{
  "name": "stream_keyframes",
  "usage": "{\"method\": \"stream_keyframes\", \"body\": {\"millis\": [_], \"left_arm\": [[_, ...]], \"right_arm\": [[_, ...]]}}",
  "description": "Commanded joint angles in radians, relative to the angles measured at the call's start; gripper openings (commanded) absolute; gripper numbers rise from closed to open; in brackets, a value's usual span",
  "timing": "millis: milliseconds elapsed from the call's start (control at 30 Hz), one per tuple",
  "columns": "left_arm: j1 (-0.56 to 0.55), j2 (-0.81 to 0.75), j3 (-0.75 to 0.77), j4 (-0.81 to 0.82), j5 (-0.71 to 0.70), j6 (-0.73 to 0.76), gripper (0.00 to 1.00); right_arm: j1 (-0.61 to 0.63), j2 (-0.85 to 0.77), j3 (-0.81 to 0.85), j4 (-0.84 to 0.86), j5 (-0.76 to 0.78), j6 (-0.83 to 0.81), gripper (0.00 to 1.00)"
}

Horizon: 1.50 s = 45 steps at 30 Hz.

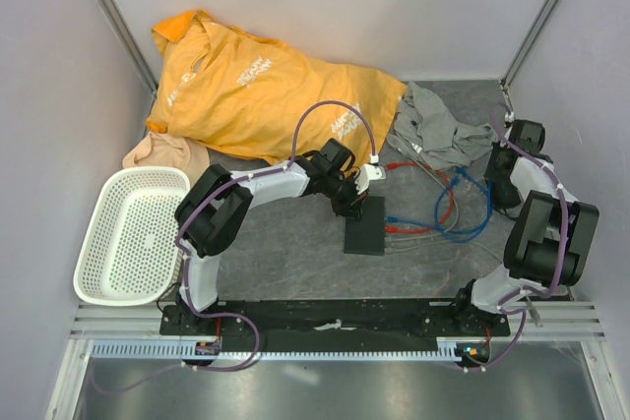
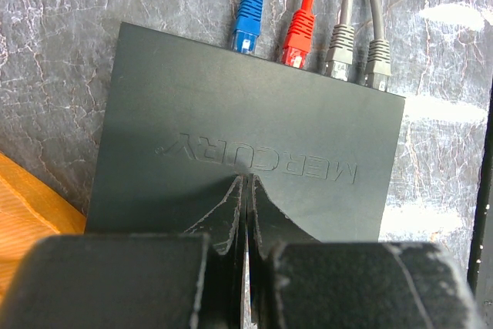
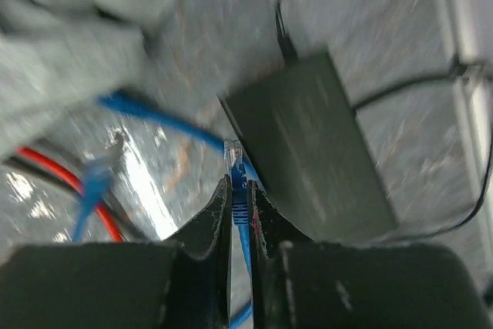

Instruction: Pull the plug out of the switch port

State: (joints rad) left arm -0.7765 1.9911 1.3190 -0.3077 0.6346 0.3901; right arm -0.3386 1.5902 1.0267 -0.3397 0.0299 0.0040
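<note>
The switch (image 1: pixel 365 227) is a flat matte-black box marked MERCURY (image 2: pixel 246 136). A blue plug (image 2: pixel 246 28), a red plug (image 2: pixel 298 38) and two grey plugs (image 2: pixel 354 55) sit in the ports on its far edge. My left gripper (image 2: pixel 246 182) is shut and empty, with its tips on the switch's top face; it also shows in the top view (image 1: pixel 352 206). My right gripper (image 3: pixel 240 186) is shut on a loose blue plug (image 3: pixel 239 167) whose clear tip points free, in no port. In the top view the right gripper shows at the end of its own arm.
A black power brick (image 3: pixel 316 144) with a black cord lies just beyond the right gripper. Blue, red and grey cables (image 1: pixel 453 213) loop to the right of the switch. An orange shirt (image 1: pixel 266 86), a grey cloth (image 1: pixel 433 130) and a white basket (image 1: pixel 133 233) lie around.
</note>
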Motion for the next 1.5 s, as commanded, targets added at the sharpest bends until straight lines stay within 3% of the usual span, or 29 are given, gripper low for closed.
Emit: {"method": "stream_keyframes", "body": {"millis": [0,100,167,267,367,400,500,567,800,967,1067,1200,1467], "left_arm": [[-0.01,0.049,-0.05,-0.128,-0.079,0.004,0.01],[-0.01,0.054,-0.049,-0.128,-0.076,0.004,0.02],[-0.01,0.054,-0.047,-0.126,-0.076,0.006,0.02],[-0.01,0.054,-0.049,-0.126,-0.081,0.007,0.02],[-0.012,0.054,-0.052,-0.126,-0.081,0.01,0.02],[-0.01,0.054,-0.05,-0.123,-0.081,0.009,0.01],[-0.01,0.055,-0.05,-0.126,-0.084,0.01,0.01],[-0.01,0.054,-0.05,-0.125,-0.084,0.009,0.02],[-0.01,0.061,-0.044,-0.126,-0.084,0.001,0.02],[-0.01,0.051,-0.046,-0.126,-0.079,-0.008,0.02],[-0.01,0.046,-0.053,-0.13,-0.075,-0.007,0.02],[-0.009,0.023,-0.064,-0.13,-0.07,-0.017,0.02],[-0.009,-0.029,-0.096,-0.126,-0.062,-0.056,0.02]], "right_arm": [[-0.023,-0.052,-0.043,-0.005,0.014,0.087,0.12],[-0.045,-0.021,-0.01,-0.028,0.013,0.074,0.16],[-0.051,-0.016,0.024,-0.027,0.045,0.064,0.0],[-0.051,-0.007,0.093,-0.019,0.061,0.025,0.0],[-0.051,0.01,0.162,-0.053,-0.004,-0.033,0.19],[-0.051,0.01,0.168,-0.058,-0.028,-0.039,0.37],[-0.042,-0.048,0.165,-0.065,-0.085,-0.048,0.64],[-0.019,-0.087,0.133,-0.067,-0.172,-0.079,0.68],[0.212,-0.265,-0.036,-0.133,-0.375,-0.314,0.73],[0.277,-0.245,-0.06,-0.189,-0.582,-0.312,0.72],[0.292,-0.156,-0.034,-0.235,-0.727,-0.299,0.71],[0.332,0.086,0.115,-0.375,-0.879,-0.352,0.65],[0.415,0.376,0.32,-0.576,-0.96,-0.472,0.55]]}}
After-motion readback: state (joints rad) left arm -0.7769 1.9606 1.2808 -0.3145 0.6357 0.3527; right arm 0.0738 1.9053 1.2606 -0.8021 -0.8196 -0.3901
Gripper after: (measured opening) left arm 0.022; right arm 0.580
